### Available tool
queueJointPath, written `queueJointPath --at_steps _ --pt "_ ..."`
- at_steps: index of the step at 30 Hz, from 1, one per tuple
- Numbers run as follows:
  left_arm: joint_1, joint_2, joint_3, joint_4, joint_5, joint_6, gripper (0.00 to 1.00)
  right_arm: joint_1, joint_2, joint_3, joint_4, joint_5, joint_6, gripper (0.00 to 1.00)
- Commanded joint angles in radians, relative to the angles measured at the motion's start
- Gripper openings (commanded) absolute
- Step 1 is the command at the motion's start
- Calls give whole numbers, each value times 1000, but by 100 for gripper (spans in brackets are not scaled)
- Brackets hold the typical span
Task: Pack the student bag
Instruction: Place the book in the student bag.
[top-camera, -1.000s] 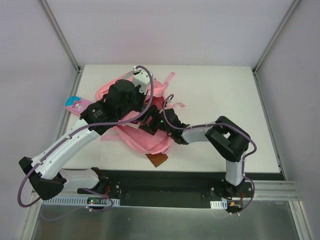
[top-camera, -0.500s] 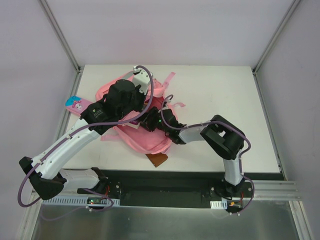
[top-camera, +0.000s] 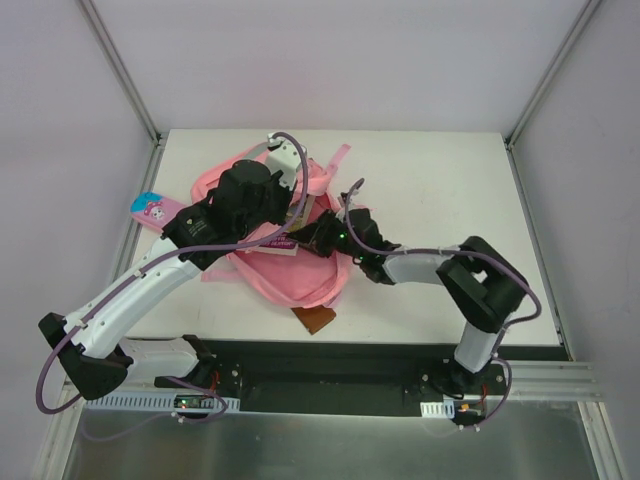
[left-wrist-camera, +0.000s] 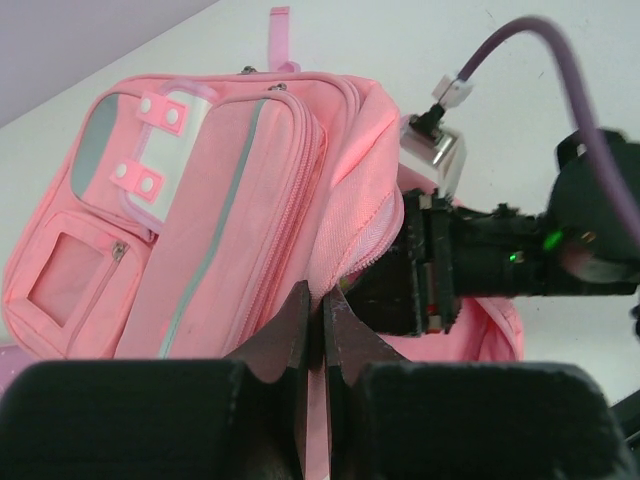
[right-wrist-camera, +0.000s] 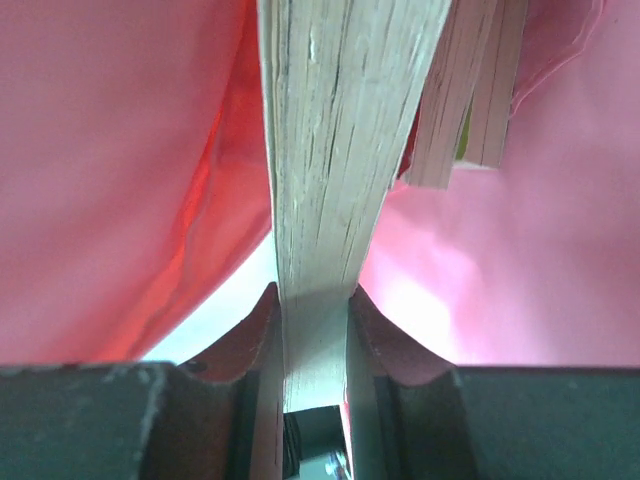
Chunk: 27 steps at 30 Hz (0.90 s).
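Observation:
The student bag (top-camera: 292, 280), a large pink backpack, lies in the middle of the table with its front pockets (left-wrist-camera: 190, 210) facing my left wrist camera. My left gripper (left-wrist-camera: 322, 297) is shut on the pink rim of the bag's main opening and holds it up. My right gripper (right-wrist-camera: 312, 297) reaches into that opening and is shut on a thick book (right-wrist-camera: 340, 130), seen page-edge on between the pads. Two thinner books (right-wrist-camera: 470, 90) stand deeper inside, against the pink lining. From above, the right gripper (top-camera: 320, 236) sits at the bag's mouth, just under the left wrist.
A small pink cartoon pencil case (top-camera: 152, 208) lies at the table's left edge. A brown flat thing (top-camera: 316, 320) sticks out from under the bag at the near edge. My right wrist's body and cable (left-wrist-camera: 500, 260) crowd the opening beside the left fingers.
My right gripper's jaws have closed onto the book, and its wrist has shifted a little back and to the right while the elbow swung outward. The left gripper has kept its hold.

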Motion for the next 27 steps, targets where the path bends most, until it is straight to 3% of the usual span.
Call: queueJointPath --at_steps 1,6,7,11,14,19,27 --pt "12 -36 12 107 -27 -4 0 -83 -197 -33 -60 -264 -132 1" --pt "14 -39 9 107 -15 3 0 -169 -295 -63 -327 -522 -242 1" --pt "15 -39 7 109 -13 3 0 -179 -304 -46 -388 -577 -329 1" --pt "15 -32 1 107 -7 -3 0 -175 -370 34 -858 -612 -609 1" --pt "15 -25 -1 109 -1 -5 0 -183 -422 55 -1016 -613 -723 1" --pt "15 -15 2 110 5 -4 0 -224 -422 57 -1021 -697 -692 1" --pt "17 2 4 118 33 -8 0 -224 -177 224 -1140 -691 -825 1"
